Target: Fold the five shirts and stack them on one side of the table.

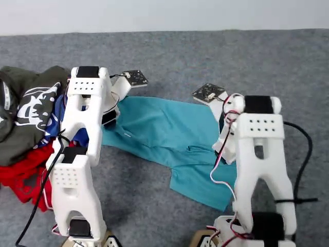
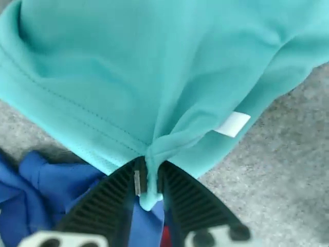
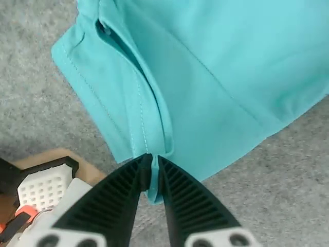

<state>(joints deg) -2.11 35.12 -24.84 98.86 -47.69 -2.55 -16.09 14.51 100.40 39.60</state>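
The left fingers (image 2: pixel 110 193) clamp a fold of the teal shirt (image 1: pixel 164 134); the right fingers (image 3: pixel 123 188) clamp its edge.

Grey felt-like table cover (image 1: pixel 169 51) meets a white wall (image 1: pixel 164 15) behind

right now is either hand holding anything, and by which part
Both hold the teal shirt: the left hand pinches a bunched bit of its stitched edge, the right hand pinches a folded edge along a seam.
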